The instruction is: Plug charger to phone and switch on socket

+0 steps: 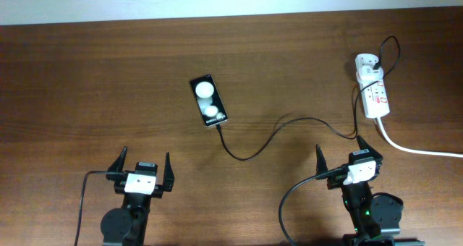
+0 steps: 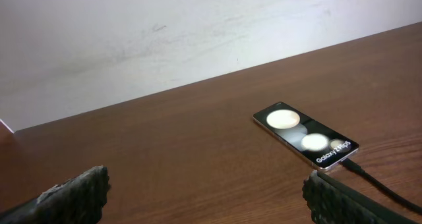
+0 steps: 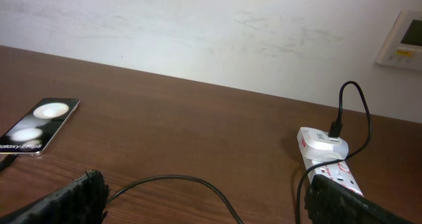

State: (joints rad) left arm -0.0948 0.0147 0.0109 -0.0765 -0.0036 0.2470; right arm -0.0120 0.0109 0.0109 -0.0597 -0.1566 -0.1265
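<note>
Left gripper (image 1: 145, 158): nearest my overhead camera, at the table's near edge; jaws spread wide, nothing between them.
Right gripper (image 1: 343, 150): same row, to the right; jaws likewise parted and empty.
Phone (image 1: 210, 101): flat on the table (image 1: 87, 79), face up and slightly askew, beyond the left gripper and well apart from it. I read the white lettering at its near end as "Galaxy Z Flip5" (image 2: 331, 153). Two round white shapes in the screen's picture.
Charger (image 1: 268, 141): the thin black cable's tip meets the phone's near short edge; I cannot tell whether it is fully seated. The cable sags toward me, rises, passes close by the right gripper's fingertips, then loops up to its white plug adapter (image 1: 365, 64).
Socket (image 1: 376, 94): white strip at far right, adapter sitting in its far end. Red switch marks show; I cannot tell their position. Thick white cord (image 1: 412, 148) trails off right.
Wall panel (image 3: 402, 39): white, its writing too small to read.
</note>
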